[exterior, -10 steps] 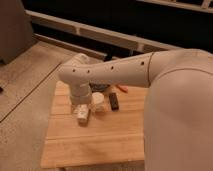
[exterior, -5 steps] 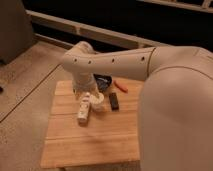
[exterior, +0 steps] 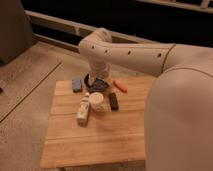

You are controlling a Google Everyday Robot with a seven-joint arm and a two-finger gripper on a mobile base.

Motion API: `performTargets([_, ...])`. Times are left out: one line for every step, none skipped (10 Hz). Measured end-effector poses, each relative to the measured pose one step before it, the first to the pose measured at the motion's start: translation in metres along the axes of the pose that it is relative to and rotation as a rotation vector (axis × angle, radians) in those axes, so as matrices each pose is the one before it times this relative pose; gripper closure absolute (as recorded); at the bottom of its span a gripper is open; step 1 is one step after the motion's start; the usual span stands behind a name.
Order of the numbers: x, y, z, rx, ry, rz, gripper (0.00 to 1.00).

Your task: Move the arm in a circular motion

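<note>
Reaching across from lower right with the arm (exterior: pixel 135 52), bent downward over far edge of wooden table (exterior: pixel 100 142). Holding the gripper (exterior: pixel 98 83) raised just behind white cup (exterior: pixel 98 102); cannot tell whether open or closed.

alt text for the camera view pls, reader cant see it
A large cream-white robot arm reaches in from the right and bends down over a wooden table, its gripper raised near the far edge. Near it lie a white bottle, a white cup and an orange item.
</note>
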Motion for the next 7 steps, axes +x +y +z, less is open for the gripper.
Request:
performTargets([-0.00016, -0.00141, 0.00051, 0.00121, 0.00149, 0.00178, 0.35])
performTargets([-0.00218, -0.00115, 0.00003, 0.00121, -0.00161, -0.00228, 0.35])
performTargets([-0.00571, 0.00859, -0.00029, -0.00715, -0.00685, -0.0279, 0.35])
performTargets([-0.01323, 0.02567, -0.00193, -0.02158, -0.01902, -0.07127, 0.35])
performTargets([-0.00695, 0.01448, 0.00006, -0.01036, -0.00901, -0.04053, 0.35])
performTargets([-0.00947, 0.02559, 0.00009, -0.01794, -0.01402, -0.07605, 0.35])
performTargets([-0.00588, 0.01894, -0.00051, -0.01646, -0.00983, -0.05573, 0.35])
